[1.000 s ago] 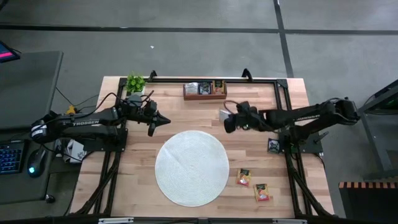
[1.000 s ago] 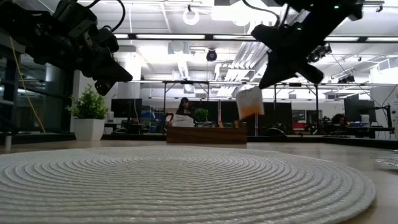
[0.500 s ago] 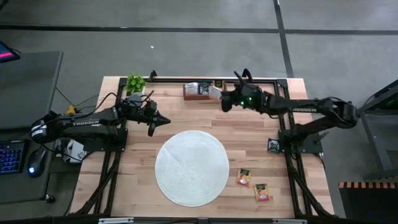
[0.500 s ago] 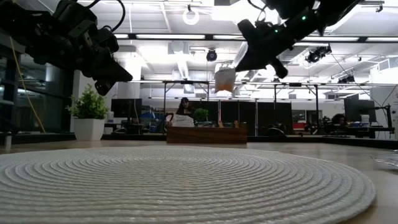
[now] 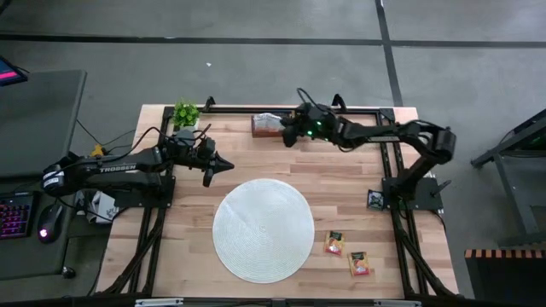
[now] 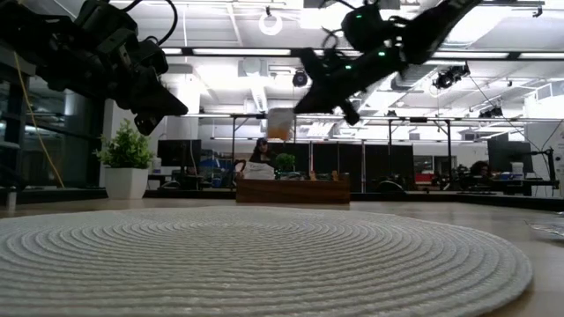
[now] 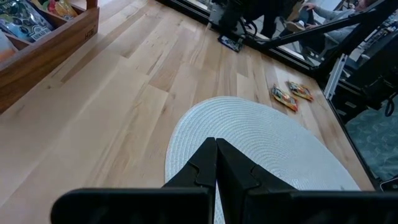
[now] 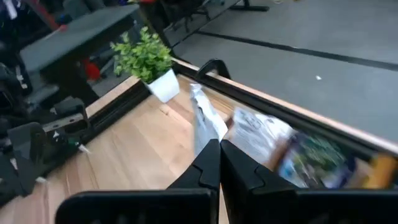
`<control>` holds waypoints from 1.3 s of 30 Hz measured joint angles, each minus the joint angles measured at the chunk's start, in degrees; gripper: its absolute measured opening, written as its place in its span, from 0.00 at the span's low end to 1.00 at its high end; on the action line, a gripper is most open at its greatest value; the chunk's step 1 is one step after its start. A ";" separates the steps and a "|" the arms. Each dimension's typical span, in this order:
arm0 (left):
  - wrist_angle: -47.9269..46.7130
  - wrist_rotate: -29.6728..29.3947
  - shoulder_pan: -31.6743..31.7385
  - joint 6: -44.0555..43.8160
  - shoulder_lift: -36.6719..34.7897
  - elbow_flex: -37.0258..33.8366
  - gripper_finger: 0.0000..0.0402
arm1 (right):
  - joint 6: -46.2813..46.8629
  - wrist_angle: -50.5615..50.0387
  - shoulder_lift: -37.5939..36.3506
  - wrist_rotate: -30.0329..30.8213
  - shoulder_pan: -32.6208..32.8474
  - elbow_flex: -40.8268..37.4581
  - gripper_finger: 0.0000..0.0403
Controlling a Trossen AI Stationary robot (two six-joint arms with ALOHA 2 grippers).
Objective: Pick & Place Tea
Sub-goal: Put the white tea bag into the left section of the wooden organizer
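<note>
- The small flat white-and-orange tea sachet [image 6: 281, 124] hangs pinched by its upper edge in the right claw [image 5: 288, 133], fingers shut on it, so its long axis slants down ahead of the fingertips, towards the plant side, clear of the counter.
- Directly beneath and just beyond that claw sits the brown wooden three-compartment tray [image 5: 259, 130]; the sachet looks to hang over the tray's left end, the one nearer the plant, though I cannot tell which compartment it lines up with.
- My judgement: the coming move is a short lowering and release, and it depends on the sachet being square over a compartment rather than over a divider.
- The right arm is plainly the nearer one. The left claw [image 5: 229, 165] waits well apart, shut on nothing, above the edge of the big round white woven mat [image 5: 264, 228].
- Far from the right claw, two red-orange sachets [image 5: 345, 253] lie on the light wooden counter [image 5: 341, 188] beside the mat, and a dark sachet [image 5: 374, 199] lies near the right arm's base.
- A small green potted plant [image 5: 185, 113] stands at the counter's back corner; beyond is an open room with ceiling lights.
</note>
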 joint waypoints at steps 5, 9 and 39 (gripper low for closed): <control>0.05 0.00 0.00 0.01 0.00 0.00 0.00 | -6.00 -4.89 7.73 -4.70 -1.76 10.05 0.00; 0.00 0.00 0.00 0.00 0.00 0.00 0.00 | -10.05 -8.25 12.36 -8.91 -3.19 16.24 0.00; 0.02 0.00 0.00 0.02 0.02 0.00 0.00 | -22.13 -16.19 20.37 -17.85 -9.78 23.04 0.00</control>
